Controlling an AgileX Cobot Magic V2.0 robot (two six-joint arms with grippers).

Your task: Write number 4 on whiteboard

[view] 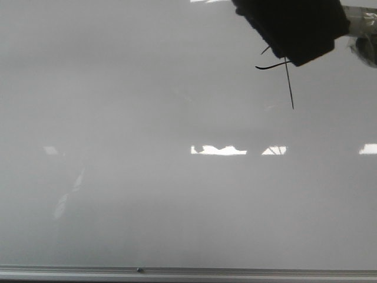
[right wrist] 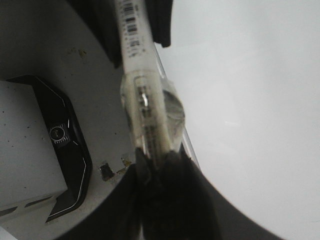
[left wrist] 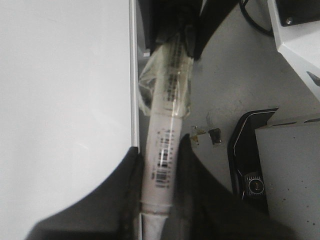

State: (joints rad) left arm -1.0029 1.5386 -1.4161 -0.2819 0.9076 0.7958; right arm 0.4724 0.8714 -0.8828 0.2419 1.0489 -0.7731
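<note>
The whiteboard (view: 177, 177) fills the front view, glossy and pale grey. The number 4 (view: 288, 82) is drawn in thin black lines at its upper right. A black gripper body (view: 291, 26) covers the top of the figure; I cannot tell which arm it belongs to. In the left wrist view my left gripper (left wrist: 160, 146) is shut on the barcoded barrel of a white marker pen (left wrist: 167, 115), beside the whiteboard (left wrist: 60, 100) edge. My right gripper (right wrist: 156, 155) is shut on the pen's tape-wrapped end (right wrist: 150, 115). The pen's tip is hidden.
A thin metal frame (view: 177, 273) runs along the board's bottom edge. Beyond the board's side edge lie a grey surface, a black device (left wrist: 250, 170), a speckled grey box (left wrist: 290, 165) and small scraps (left wrist: 207, 135). Bright reflections (view: 218, 150) streak the board.
</note>
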